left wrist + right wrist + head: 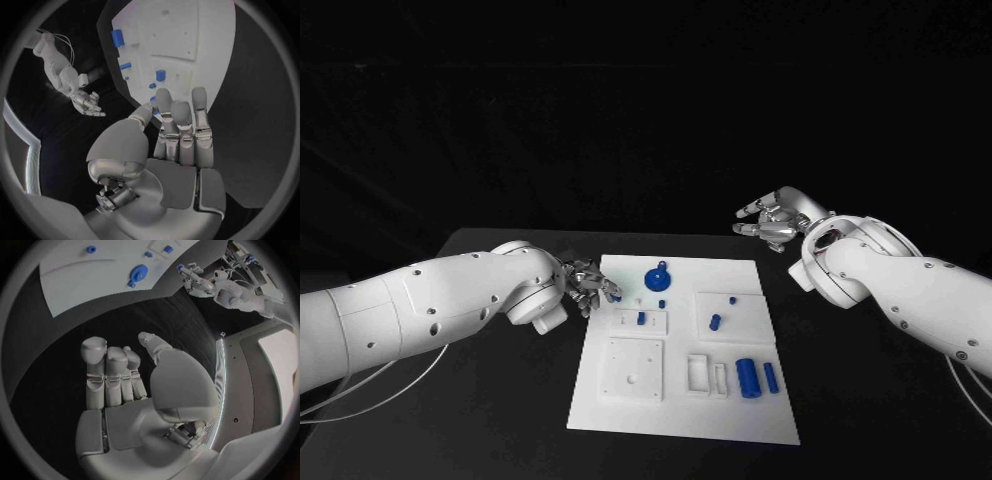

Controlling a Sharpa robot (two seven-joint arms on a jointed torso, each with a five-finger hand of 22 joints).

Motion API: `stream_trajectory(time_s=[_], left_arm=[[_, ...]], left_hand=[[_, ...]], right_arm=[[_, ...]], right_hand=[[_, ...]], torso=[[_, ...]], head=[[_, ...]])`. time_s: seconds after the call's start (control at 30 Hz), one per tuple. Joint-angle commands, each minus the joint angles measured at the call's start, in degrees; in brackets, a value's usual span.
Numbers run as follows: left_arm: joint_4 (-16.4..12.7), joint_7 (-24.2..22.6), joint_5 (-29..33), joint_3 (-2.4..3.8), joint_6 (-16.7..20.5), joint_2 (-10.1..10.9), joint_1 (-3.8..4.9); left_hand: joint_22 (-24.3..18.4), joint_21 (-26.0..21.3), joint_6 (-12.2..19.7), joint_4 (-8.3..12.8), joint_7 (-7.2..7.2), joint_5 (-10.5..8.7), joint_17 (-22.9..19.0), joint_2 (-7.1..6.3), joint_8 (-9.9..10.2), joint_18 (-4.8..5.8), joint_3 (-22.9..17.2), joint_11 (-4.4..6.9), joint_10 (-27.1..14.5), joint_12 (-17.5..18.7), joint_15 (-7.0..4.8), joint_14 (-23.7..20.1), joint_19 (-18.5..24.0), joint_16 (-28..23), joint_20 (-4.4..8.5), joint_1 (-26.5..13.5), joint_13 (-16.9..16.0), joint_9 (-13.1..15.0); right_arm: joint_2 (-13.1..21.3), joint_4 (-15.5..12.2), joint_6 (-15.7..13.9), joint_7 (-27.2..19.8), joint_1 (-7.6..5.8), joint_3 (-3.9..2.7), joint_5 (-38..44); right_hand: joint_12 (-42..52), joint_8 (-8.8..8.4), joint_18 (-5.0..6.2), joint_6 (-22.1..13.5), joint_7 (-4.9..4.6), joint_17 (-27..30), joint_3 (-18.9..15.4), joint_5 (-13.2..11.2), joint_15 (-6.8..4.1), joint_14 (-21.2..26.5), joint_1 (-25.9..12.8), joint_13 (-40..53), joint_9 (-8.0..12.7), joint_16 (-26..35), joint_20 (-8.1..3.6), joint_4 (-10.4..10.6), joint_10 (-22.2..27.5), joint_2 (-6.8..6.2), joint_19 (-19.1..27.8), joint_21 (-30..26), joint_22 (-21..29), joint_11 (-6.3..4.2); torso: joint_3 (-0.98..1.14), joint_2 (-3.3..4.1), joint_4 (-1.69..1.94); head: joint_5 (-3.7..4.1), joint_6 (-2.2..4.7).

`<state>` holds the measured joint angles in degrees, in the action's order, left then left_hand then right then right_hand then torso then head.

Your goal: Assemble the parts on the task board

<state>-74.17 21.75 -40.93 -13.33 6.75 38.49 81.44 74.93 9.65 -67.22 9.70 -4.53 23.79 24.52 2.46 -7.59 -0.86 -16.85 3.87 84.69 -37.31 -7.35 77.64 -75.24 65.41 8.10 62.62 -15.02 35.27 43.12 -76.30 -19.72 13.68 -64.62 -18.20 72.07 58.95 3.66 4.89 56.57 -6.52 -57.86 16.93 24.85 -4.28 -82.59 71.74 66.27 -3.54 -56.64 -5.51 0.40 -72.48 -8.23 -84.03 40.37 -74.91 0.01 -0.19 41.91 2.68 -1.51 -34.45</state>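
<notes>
Left hand [589,285] sits at the left edge of the task board [682,400], fingers held close together and reaching over the rim with a small blue piece [613,296]. The fingertips appear to pinch that piece; it is most likely held. Its position suggests a pick has just been made from that side.

Right hand [773,218] hangs above the table [502,400] beyond the board's far right corner, well apart from the parts, fingers loosely apart and holding nothing. It appears parked to keep the board clear.

Blue parts lie on the board: a round piece with a tab [658,271] near the far edge, small pegs [714,321] in the middle, and two longer bars [749,376] toward the near right. Some look seated already.

The table is matte black; the surroundings are dark.
</notes>
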Motion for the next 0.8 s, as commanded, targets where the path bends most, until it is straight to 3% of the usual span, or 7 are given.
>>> stream_trajectory(time_s=[0.03, 0.37, 0.57, 0.8], left_arm=[[-1.0, 0.2, -5.6, -0.24, 3.3, -0.2, -0.02], [-1.7, 0.8, -11.1, -0.57, 4.1, -1.3, -0.74], [-1.6, 3.1, -13.1, -0.59, 1.4, -2.1, -0.9], [-1.5, 5.5, -14.3, -0.59, -0.9, -2.3, -0.94]], left_hand=[[1.0, 0.4, -7.8, 0.7, 6.04, -0.57, 0.2, -0.01, 0.4, 0.86, -0.8, 1.09, 2.0, -0.5, -0.25, 0.8, -0.2, 0.1, 0.0, 1.2, 0.3, 1.6], [0.9, 0.6, -8.2, 0.5, 6.16, -0.42, 0.4, -0.01, 0.5, 0.86, -0.8, 1.19, 2.0, -1.0, -0.31, 1.2, -0.4, 0.2, 0.05, 1.2, 0.3, 1.5], [0.9, 0.8, -8.1, 0.4, 6.15, -1.16, 0.3, 0.44, 0.5, 0.86, -1.0, 1.24, 2.0, -1.0, -0.32, 1.4, -0.5, -0.1, 0.09, 1.2, 0.5, 1.8], [0.9, 0.9, -8.1, 0.5, 6.15, -0.71, 0.4, 0.47, 0.5, 0.86, -1.1, 1.23, 2.0, -1.2, -0.3, 1.4, -0.5, -0.1, 0.06, 1.1, 0.5, 2.1]], right_arm=[[0.1, -0.2, 0.4, -0.1, 0.06, -0.03, 0.0], [0.2, -0.4, 0.4, -0.1, 0.11, -0.03, 0.0], [0.1, -0.4, 0.4, -0.1, 0.15, -0.03, 0.0], [0.2, -0.3, 0.4, -0.1, 0.17, -0.03, 0.0]], right_hand=[[0.2, -0.19, 1.11, 0.0, -0.03, 0.0, 0.0, 0.2, 0.13, -0.3, -0.6, 0.0, 0.1, -0.1, 0.3, 0.3, 0.1, -0.04, -3.1, 0.3, -4.4, -0.12], [0.2, -0.19, 1.11, 0.0, -0.03, 0.0, 0.0, 0.2, 0.13, -0.3, -0.6, 0.0, 0.1, -0.1, 0.3, 0.3, 0.1, -0.04, -3.1, 0.3, -4.4, -0.12], [0.1, -0.21, 1.11, -0.1, -0.04, 0.0, 0.0, 0.3, 0.12, -0.3, -0.5, 0.0, 0.1, -0.1, 0.29, 0.5, 0.1, -0.05, -3.1, 0.2, -4.4, -0.12], [0.1, -0.21, 1.11, -0.1, -0.04, 0.0, 0.0, 0.3, 0.12, -0.3, -0.5, 0.0, 0.1, -0.1, 0.29, 0.5, 0.1, -0.05, -3.1, 0.2, -4.4, -0.12]], torso=[[0.01, 0.1, -0.11], [0.06, 0.12, -0.22], [0.03, 0.16, -0.26], [0.05, 0.13, -0.11]], head=[[-0.06, 0.07], [-0.02, -0.5], [0.06, -1.04], [0.16, -1.38]])
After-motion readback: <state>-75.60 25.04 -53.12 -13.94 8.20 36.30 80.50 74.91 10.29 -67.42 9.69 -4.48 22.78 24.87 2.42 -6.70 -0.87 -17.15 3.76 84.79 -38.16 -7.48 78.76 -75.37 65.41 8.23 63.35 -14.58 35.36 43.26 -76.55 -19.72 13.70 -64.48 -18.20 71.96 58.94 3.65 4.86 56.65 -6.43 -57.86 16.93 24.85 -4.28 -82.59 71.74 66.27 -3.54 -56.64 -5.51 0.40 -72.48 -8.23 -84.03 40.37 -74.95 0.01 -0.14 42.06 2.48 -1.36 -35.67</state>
